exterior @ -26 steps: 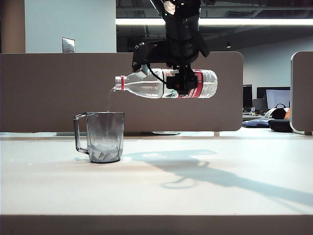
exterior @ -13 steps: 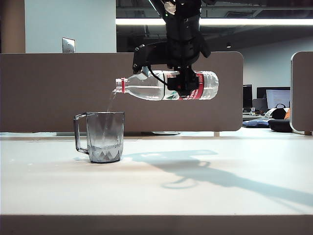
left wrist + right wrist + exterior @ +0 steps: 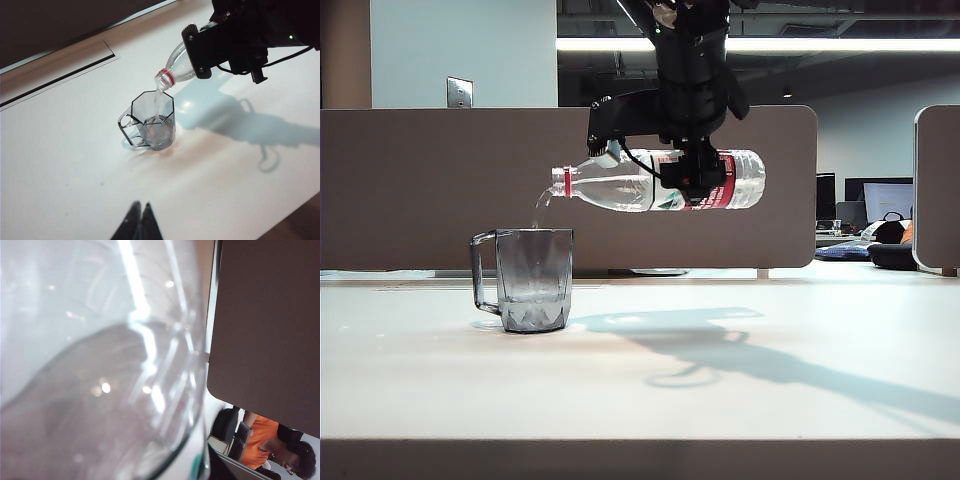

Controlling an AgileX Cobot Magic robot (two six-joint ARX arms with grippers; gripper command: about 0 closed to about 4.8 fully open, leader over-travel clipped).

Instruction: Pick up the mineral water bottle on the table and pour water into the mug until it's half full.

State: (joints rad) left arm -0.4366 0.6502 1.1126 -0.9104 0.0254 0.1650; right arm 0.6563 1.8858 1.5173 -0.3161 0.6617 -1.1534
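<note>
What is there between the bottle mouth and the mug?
A thin stream of water falls from the bottle, held by the right end effector, into the mug, seen in the exterior view.

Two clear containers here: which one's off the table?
The clear plastic mineral water bottle with the red-and-white label: right gripper holds it tipped, pouring. The smoky-grey transparent mug stands on the table; left gripper shut nearby.

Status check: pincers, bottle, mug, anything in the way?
Right pincer clamps mineral water bottle, tipped near level, pouring into mug. Left pincer shut, hanging clear. Nothing in the way.
</note>
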